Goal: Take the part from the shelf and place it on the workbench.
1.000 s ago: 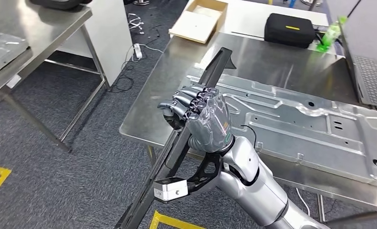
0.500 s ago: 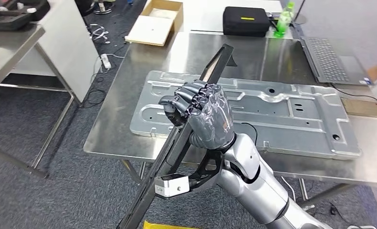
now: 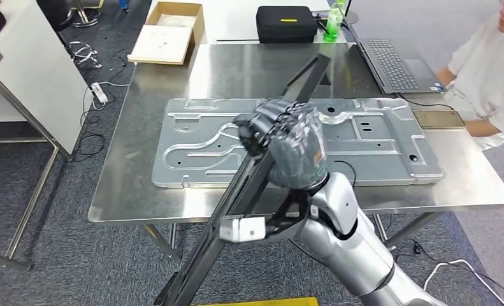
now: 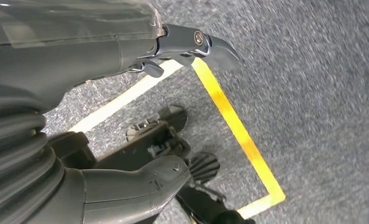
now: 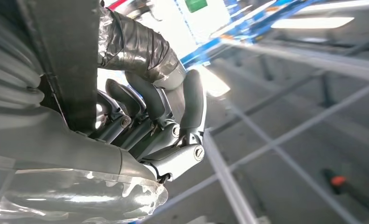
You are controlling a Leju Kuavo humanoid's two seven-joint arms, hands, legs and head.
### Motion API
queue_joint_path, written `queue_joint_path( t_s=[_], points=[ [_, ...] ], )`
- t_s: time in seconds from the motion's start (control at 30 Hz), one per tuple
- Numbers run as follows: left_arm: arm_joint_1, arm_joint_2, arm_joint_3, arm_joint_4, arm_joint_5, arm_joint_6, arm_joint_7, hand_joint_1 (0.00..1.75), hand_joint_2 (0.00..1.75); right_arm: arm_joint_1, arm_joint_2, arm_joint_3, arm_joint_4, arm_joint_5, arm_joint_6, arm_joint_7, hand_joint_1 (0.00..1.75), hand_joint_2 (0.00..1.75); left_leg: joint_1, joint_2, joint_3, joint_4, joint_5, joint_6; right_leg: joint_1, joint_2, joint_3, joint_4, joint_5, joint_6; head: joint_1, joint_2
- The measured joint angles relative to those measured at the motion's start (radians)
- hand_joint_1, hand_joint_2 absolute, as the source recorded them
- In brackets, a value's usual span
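A stainless-steel workbench (image 3: 141, 197) spans the scene in the head view, and on it lies a large stamped sheet-metal panel (image 3: 198, 137), flat and taking up most of the near half of the top. The robot's silver right arm (image 3: 348, 245) rises from below, and its right hand (image 3: 287, 150) grips a long black part (image 3: 233, 207), fingers wrapped round it nearer its upper end. The part is tilted, its upper end raised above the panel and workbench, its lower end reaching down past the table's near edge toward the grey carpet. In the right wrist view the same dark fingers (image 5: 149, 100) curl tightly about the black bar (image 5: 68, 56). A person in a white shirt (image 3: 488, 76) sits at the table's far right corner, beside an open laptop (image 3: 396, 64). At the back edge of the workbench stand a black zip case (image 3: 286, 24) and a green bottle (image 3: 333, 14), just beside each other. A shallow cardboard box (image 3: 166, 39) rests on the table's far left corner. The left hand (image 4: 80, 51) hangs over carpet marked with yellow tape (image 4: 233, 126); its fingers are spread.
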Motion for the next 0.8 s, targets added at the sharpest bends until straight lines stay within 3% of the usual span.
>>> queue_joint_path(
  t_s=[0.07, 0.1, 0.17, 0.23, 0.3, 0.37, 0.4, 0.43, 0.47, 0.57, 0.63, 0.73, 0.8],
  points=[
    [0.000, 0.000, 0.000, 0.000, 0.000, 0.000, 0.000, 0.00, 1.75, -0.015, -0.017, -0.045, 0.019, -0.012, 0.001, 0.008, 1.75, 1.75, -0.002, 0.004, 0.002, 0.002, -0.004, -0.008, 0.003, -0.009, 0.063, -0.115, 0.039, -0.005, 0.000, 0.000],
    [0.000, 0.000, 0.000, 0.000, -0.001, 0.000, 0.000, 0.00, 1.75, -0.025, -0.026, -0.070, 0.032, -0.020, 0.004, 0.008, 1.75, 1.75, -0.004, 0.004, 0.002, 0.003, -0.006, -0.013, 0.006, -0.012, 0.078, -0.145, 0.043, -0.010, 0.000, 0.000],
    [0.001, 0.000, 0.000, 0.000, -0.002, 0.001, 0.000, 0.00, 1.75, -0.041, -0.043, -0.126, 0.063, -0.036, 0.008, 0.004, 1.75, 1.75, -0.006, 0.005, 0.003, 0.001, -0.007, -0.025, 0.013, -0.011, 0.079, -0.155, 0.039, -0.022, 0.000, 0.000],
    [0.001, 0.000, 0.000, 0.000, -0.003, 0.000, 0.001, 0.00, 1.75, -0.057, -0.057, -0.171, 0.098, -0.045, 0.015, 0.000, 1.75, 1.75, -0.004, 0.002, 0.001, 0.009, -0.018, -0.035, 0.010, -0.008, 0.083, -0.159, 0.040, -0.035, -0.001, 0.000],
    [0.001, 0.001, 0.000, 0.000, -0.003, -0.002, 0.002, 0.00, 1.75, -0.078, -0.069, -0.208, 0.135, -0.049, 0.025, -0.002, 1.75, 1.75, -0.002, -0.007, -0.030, 0.076, -0.059, -0.038, 0.007, -0.005, 0.087, -0.165, 0.041, -0.048, -0.002, 0.000],
    [0.004, 0.001, 0.000, 0.000, -0.003, -0.006, 0.004, 0.00, 1.75, -0.092, -0.079, -0.239, 0.167, -0.053, 0.042, -0.001, 1.75, 1.75, -0.003, -0.016, -0.092, 0.203, -0.113, -0.036, 0.012, -0.002, 0.089, -0.165, 0.038, -0.056, -0.002, 0.000],
    [0.006, 0.002, 0.000, 0.000, -0.002, -0.013, 0.007, 0.00, 1.75, -0.097, -0.084, -0.250, 0.183, -0.057, 0.059, 0.001, 1.75, 1.75, -0.004, -0.018, -0.120, 0.253, -0.125, -0.035, 0.015, 0.001, 0.091, -0.164, 0.037, -0.059, -0.001, 0.000],
    [0.008, 0.003, 0.000, 0.000, -0.002, -0.022, 0.011, 0.00, 1.75, -0.105, -0.089, -0.259, 0.201, -0.062, 0.080, 0.004, 1.75, 1.75, -0.004, -0.019, -0.135, 0.273, -0.118, -0.034, 0.017, 0.004, 0.092, -0.163, 0.036, -0.061, -0.001, 0.000],
    [0.009, 0.004, 0.000, 0.000, -0.001, -0.032, 0.015, 0.00, 1.75, -0.116, -0.095, -0.266, 0.224, -0.069, 0.107, 0.008, 1.75, 1.75, -0.005, -0.019, -0.133, 0.256, -0.093, -0.031, 0.018, 0.009, 0.093, -0.161, 0.034, -0.061, -0.001, 0.000],
    [0.005, 0.006, -0.001, 0.000, -0.007, -0.051, 0.026, 0.00, 1.75, -0.171, -0.108, -0.279, 0.316, -0.101, 0.195, 0.017, 1.75, 1.75, -0.007, -0.024, -0.070, 0.091, 0.004, -0.018, 0.021, 0.020, 0.092, -0.150, 0.027, -0.055, -0.001, 0.000],
    [0.000, 0.007, -0.002, 0.000, -0.015, -0.054, 0.032, 0.00, 1.75, -0.202, -0.114, -0.283, 0.384, -0.117, 0.230, 0.017, 1.75, 1.75, -0.011, -0.028, -0.049, 0.036, 0.016, -0.012, 0.023, 0.023, 0.084, -0.144, 0.027, -0.046, -0.001, 0.000],
    [-0.002, 0.007, -0.008, 0.000, -0.022, -0.054, 0.035, 0.00, 1.75, -0.226, -0.124, -0.290, 0.452, -0.140, 0.250, 0.011, 1.75, 1.75, -0.012, -0.028, -0.044, 0.020, 0.020, -0.002, 0.020, 0.022, 0.080, -0.142, 0.025, -0.030, 0.000, 0.000],
    [-0.005, 0.007, -0.012, 0.000, -0.024, -0.055, 0.036, 0.00, 1.75, -0.241, -0.128, -0.296, 0.485, -0.161, 0.260, 0.006, 1.75, 1.75, -0.007, -0.027, -0.037, 0.010, 0.025, 0.008, 0.016, 0.017, 0.058, -0.091, -0.007, -0.019, 0.000, 0.000]
  ],
)
